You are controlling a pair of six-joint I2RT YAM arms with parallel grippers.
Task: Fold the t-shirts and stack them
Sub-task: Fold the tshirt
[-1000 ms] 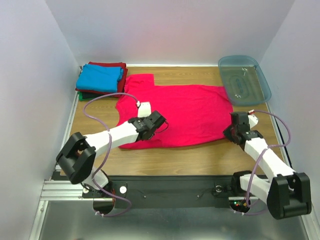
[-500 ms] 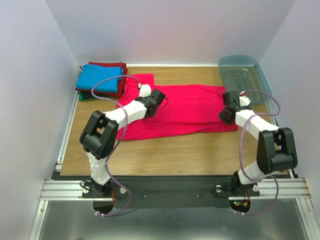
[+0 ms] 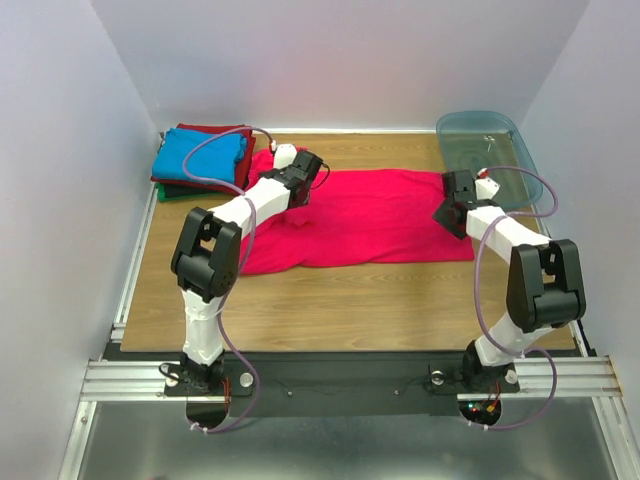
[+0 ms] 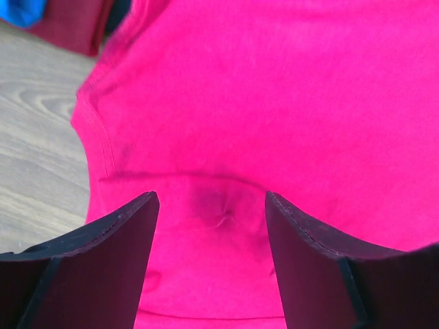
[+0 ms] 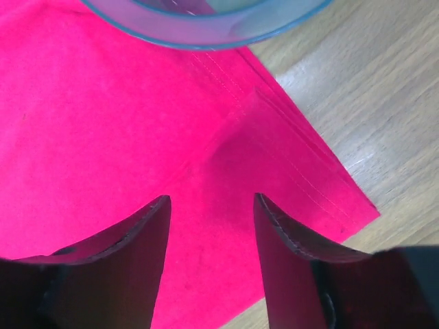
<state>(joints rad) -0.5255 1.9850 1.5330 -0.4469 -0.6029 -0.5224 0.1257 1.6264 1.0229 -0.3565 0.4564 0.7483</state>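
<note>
Fold step in hand: pink shirt (image 3: 380, 215) lay mid-table (image 3: 350, 300), apparently folded once lengthwise. Your left end effector (image 4: 209, 205) sat open over collar end, 10 o'clock. Right end effector (image 5: 209, 202) sat open over hem, 2 o'clock, beside bin (image 3: 490, 155). Nothing gripped. Next likely: pinch ends, fold crosswise, carry to stack (image 3: 200, 160), 11 o'clock.

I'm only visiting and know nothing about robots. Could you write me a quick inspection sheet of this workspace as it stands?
Surface: wooden table, bare along its near side.
Job's things: pinkish-red t-shirt lying mid-table, partly folded; folded stack in the far-left corner, blue on top.
Clutter: plastic bin in the far-right corner.
Grippers: left gripper open over the shirt; right gripper open over the shirt's corner.
Cables: purple cables loop along both arms.
Surroundings: white walls.
</note>
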